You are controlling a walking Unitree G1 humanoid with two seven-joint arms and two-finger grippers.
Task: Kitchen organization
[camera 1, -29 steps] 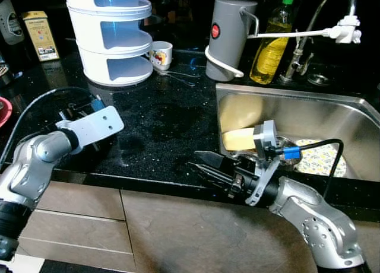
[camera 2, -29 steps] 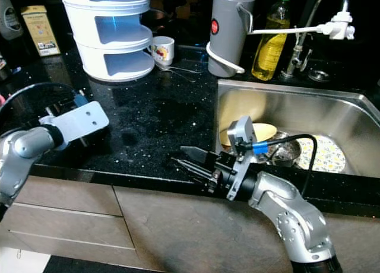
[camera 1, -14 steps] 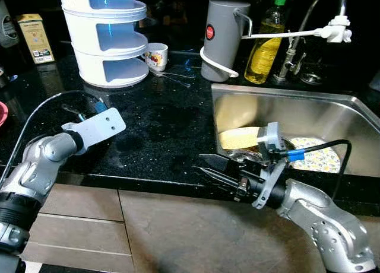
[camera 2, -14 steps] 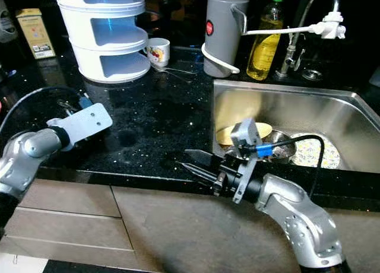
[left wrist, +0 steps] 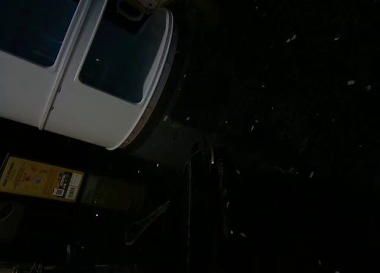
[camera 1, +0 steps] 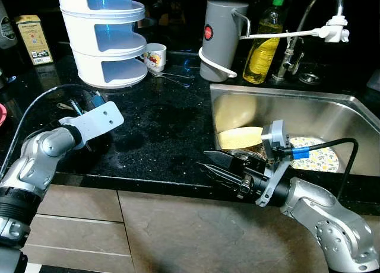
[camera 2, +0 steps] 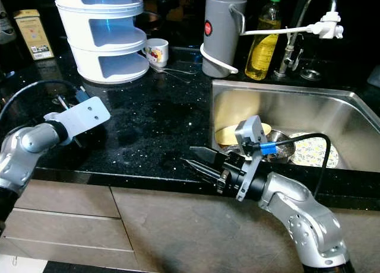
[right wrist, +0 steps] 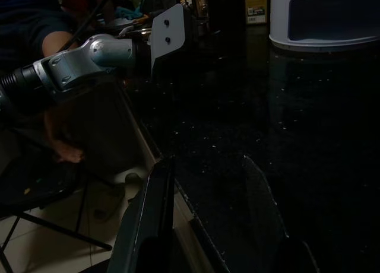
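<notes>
Black counter (camera 1: pixel 160 124): right pincer (camera 1: pixel 215 166) lies level, spread, along its front edge.

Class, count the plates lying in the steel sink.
2: a plain yellow plate at the sink's left, and a floral patterned plate to its right. Others may be hidden behind the right arm.

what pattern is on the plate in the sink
The plate is white with a small yellow and blue floral print, clearest in the left eye view.
</notes>
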